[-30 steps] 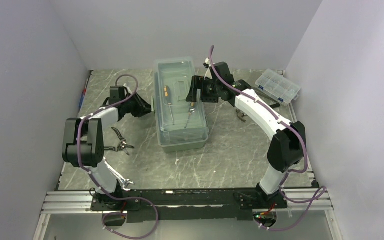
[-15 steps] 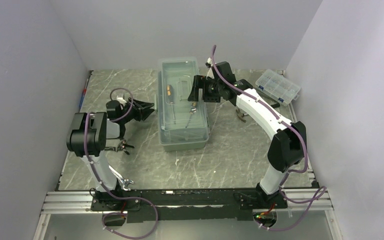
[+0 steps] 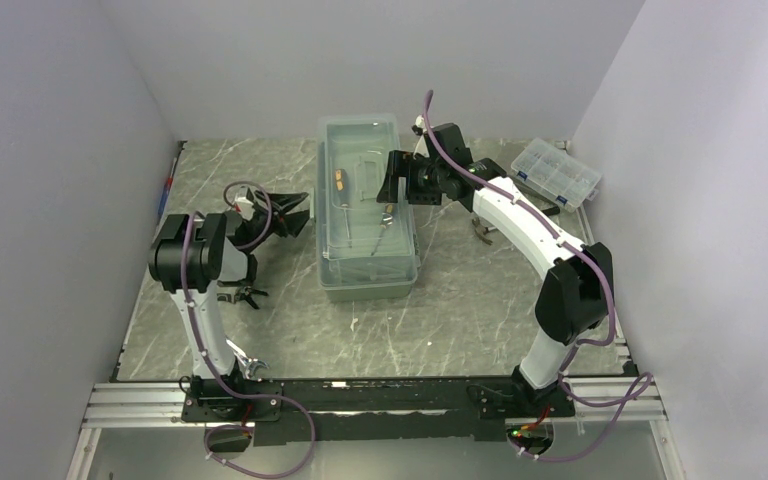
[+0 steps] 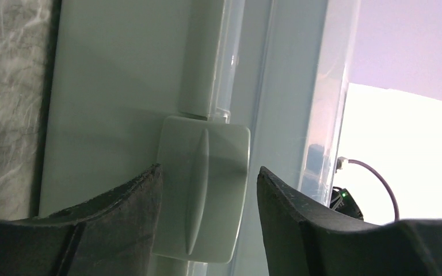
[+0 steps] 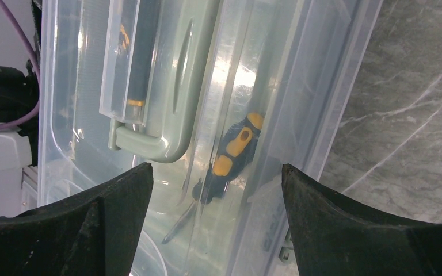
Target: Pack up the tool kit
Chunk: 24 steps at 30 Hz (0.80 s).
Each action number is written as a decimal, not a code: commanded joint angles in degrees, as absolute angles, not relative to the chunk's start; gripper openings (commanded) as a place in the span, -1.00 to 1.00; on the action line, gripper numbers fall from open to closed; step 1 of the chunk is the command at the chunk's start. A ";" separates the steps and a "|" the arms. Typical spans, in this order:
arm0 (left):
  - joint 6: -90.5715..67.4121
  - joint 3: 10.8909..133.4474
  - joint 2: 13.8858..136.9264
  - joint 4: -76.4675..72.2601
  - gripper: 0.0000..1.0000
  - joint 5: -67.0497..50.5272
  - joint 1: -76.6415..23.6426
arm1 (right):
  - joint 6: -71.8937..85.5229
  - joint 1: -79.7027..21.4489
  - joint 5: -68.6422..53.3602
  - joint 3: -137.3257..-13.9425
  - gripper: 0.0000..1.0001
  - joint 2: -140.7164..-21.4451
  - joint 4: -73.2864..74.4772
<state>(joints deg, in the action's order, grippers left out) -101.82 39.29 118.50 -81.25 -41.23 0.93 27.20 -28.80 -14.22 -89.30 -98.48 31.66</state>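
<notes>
Though narrower a second ago, left gripper [image 3: 298, 212] jaws wide before toolbox [image 3: 368, 272] latch [image 4: 202, 172]; right gripper [image 5: 216, 172] jaws wide.

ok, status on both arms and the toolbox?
Left gripper open, fingers lined up on the side latch, not touching. Right gripper open over the lid, empty. Toolbox closed, screwdriver inside. Pliers loose on the table by the left arm.
</notes>
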 commanded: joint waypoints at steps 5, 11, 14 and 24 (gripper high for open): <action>-105.06 39.75 120.86 -94.81 0.40 -46.32 -1.23 | 26.81 -29.19 -16.26 -91.14 0.66 -97.14 31.14; -100.83 40.24 119.60 -88.54 0.51 -48.74 -1.76 | 26.80 -29.20 -16.35 -91.49 0.65 -97.47 31.31; -98.93 39.90 118.76 -86.26 0.34 -48.89 -1.71 | 26.89 -29.19 -16.39 -91.62 0.64 -97.49 31.25; -88.52 38.91 111.66 -74.63 0.13 -49.16 1.61 | 26.52 -29.19 -16.14 -92.02 0.64 -97.60 31.81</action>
